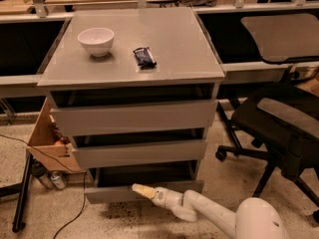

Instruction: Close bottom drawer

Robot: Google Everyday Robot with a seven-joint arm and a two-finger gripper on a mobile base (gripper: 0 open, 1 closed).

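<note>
The bottom drawer (107,195) is the slimmest of the grey cabinet's three drawers. It stands pulled out a little, its dark inside (144,174) showing. My gripper (141,190) comes in from the lower right on a white arm. Its pale tip rests against the drawer's flat front panel, near the middle. It holds nothing.
A white bowl (96,40) and a dark snack packet (144,57) lie on the cabinet top (174,44). A black office chair (281,128) stands to the right. A cardboard box (47,143), cans (50,178) and a black stand leg (22,198) are to the left.
</note>
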